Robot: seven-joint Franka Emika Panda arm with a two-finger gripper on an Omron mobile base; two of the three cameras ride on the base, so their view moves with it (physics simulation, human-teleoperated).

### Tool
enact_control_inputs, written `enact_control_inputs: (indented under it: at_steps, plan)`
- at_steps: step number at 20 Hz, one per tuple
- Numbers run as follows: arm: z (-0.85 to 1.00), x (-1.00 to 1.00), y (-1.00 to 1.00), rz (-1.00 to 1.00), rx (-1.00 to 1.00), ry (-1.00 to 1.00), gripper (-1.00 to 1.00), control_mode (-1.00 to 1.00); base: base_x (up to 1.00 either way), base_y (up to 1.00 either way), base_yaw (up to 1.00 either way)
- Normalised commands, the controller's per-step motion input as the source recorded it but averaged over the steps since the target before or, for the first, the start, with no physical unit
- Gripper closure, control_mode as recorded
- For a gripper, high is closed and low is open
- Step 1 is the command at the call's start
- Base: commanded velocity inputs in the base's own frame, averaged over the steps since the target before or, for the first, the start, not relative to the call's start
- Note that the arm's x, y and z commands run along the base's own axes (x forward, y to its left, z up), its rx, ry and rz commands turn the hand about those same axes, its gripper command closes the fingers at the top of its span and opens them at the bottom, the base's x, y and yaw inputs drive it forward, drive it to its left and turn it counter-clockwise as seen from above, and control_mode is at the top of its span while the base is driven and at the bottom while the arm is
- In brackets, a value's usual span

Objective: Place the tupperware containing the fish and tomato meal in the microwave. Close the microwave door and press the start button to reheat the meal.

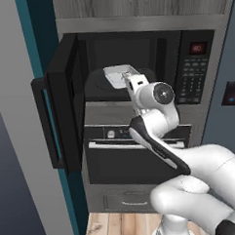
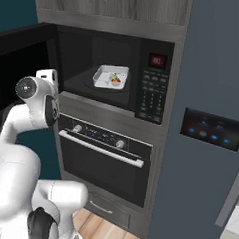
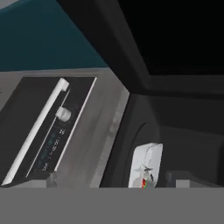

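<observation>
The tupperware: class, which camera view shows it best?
The right base view: the tupperware sits whole inside the microwave, its red meal visible. In the left base view the arm covers part of it; the hand view catches it edge-on, low in the picture.

Both base views flank the microwave (image 1: 136, 69) — hand view perhaps closest, rolled.

Arm: white, dark joints, one unit. Rises from the base, folds at a bulky elbow low down, then climbs in a steep forearm to a rounded wrist joint with a grey end cap.

Wrist: bent forward at the top of the forearm, hand pointing away from the base, level with the open front of the microwave (image 2: 145, 53).

Gripper (image 3: 116, 181): two dark finger tips (image 3: 46, 180), spread well apart, nothing between them.
</observation>
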Motion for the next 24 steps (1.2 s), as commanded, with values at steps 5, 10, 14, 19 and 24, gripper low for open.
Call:
enact_control_inputs:
  at_steps: [5,10,14,19,24]
  plan:
    - [-0.27,-1.00,0.20,-0.04,-0.09,-0.04,-1.00,-1.00,0.00,0.00,0.00]
    - [-0.28,-1.00,0.22,0.00,-0.12,-0.34,-1.00,-1.00,0.00,0.00,0.00]
    - [0.00,-1.00,0.21,-0.02,-0.13,-0.31,-1.00,-1.00,0.00,0.00,0.00]
    - [0.00,-1.00,0.20,-0.04,-0.14,-0.29,-1.00,-1.00,0.00,0.00,0.00]
    - [-0.22,-0.90,0.56,-0.04,-0.16,-0.21,-1.00,-1.00,0.00,0.00,0.00]
